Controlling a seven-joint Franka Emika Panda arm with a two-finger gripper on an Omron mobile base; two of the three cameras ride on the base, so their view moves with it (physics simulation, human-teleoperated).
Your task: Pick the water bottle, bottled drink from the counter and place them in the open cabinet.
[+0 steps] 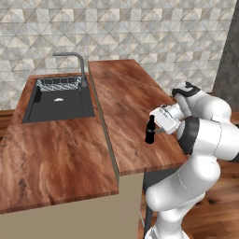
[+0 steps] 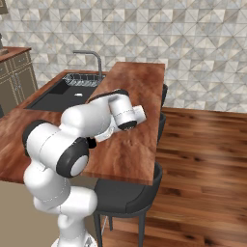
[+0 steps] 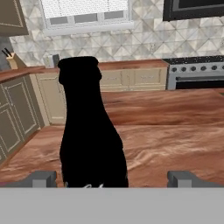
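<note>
Item one: the bottled drink (image 1: 150, 130), a slim black bottle with a long narrow neck. We find it standing upright on the counter (image 1: 126, 93), around the middle of the counter's width in the left base view. In the hand view it rises close ahead as a dark silhouette (image 3: 89, 135), nearer the left fingertip than the right one.

Item two: the gripper (image 3: 111, 178). We record its fingers as spread wide apart, one tip (image 3: 41, 178) to the left of the bottle and the other well off to the right, with nothing clamped between them (whether the left tip touches the bottle we cannot tell). In the left base view the hand (image 1: 164, 119) sits just beside the bottle, on its right, at about neck height.

Item three: the counter, reddish-brown wood grain on a beige base. A second stretch of the same wood lies lower and to the left.

Item four: a dark sink (image 1: 58, 102) set into that lower stretch, with a curved grey faucet (image 1: 74, 63) behind it and a wire rack at its rear.

Item five: a dark chair (image 2: 128, 195) beside the counter's near edge, seen in the right base view.

Item six: a stove (image 3: 197, 74) against the far wall, seen in the hand view, with beige lower cupboards (image 3: 127, 78) to its left.
</note>
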